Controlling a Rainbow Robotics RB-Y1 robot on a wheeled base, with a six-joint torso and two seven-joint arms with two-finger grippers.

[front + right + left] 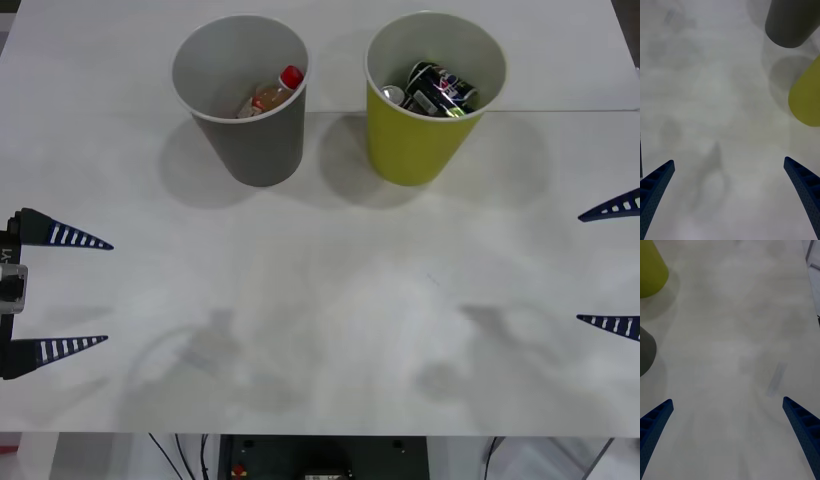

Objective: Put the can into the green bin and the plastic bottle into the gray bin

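Left hand (85, 292) spread wide, plastic bottle (270, 94) inside gray bin (255, 140)

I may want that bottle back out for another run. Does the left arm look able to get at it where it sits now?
Probably, from above only. The plastic bottle lies deep inside the gray bin, so its wall blocks any side approach. The left claw is open, and bare table lies between.

Gray bin (252, 135), yellow-green bin (415, 140), red-capped bottle (272, 93)
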